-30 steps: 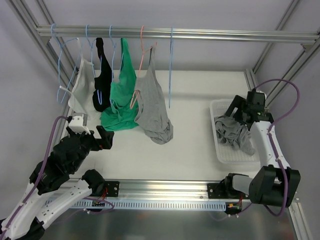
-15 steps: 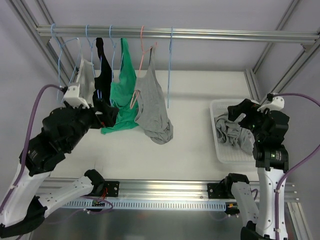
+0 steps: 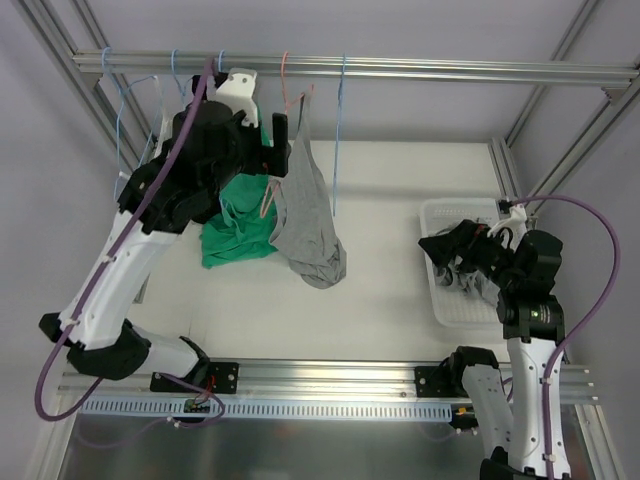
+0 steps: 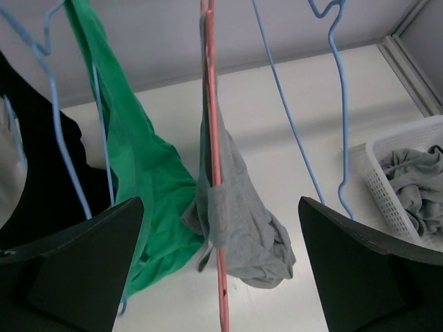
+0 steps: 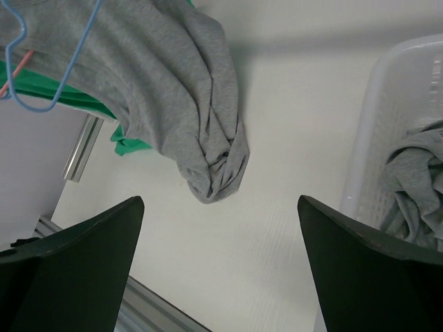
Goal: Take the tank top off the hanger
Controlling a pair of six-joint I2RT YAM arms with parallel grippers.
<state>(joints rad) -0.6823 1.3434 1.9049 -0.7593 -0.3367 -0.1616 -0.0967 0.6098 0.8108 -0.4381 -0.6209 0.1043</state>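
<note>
Swung up from 8 o'clock, the left arm (image 3: 200,150) now faces the rail (image 3: 420,68) at 11 o'clock, jaws wide to straddle the grey tank top (image 4: 239,221) hanging on its pink hanger (image 4: 213,138); the right arm (image 3: 530,270) waits at 4 o'clock, jaws wide, empty.

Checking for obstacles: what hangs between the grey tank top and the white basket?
Only an empty blue hanger, clearest in the left wrist view.
</note>
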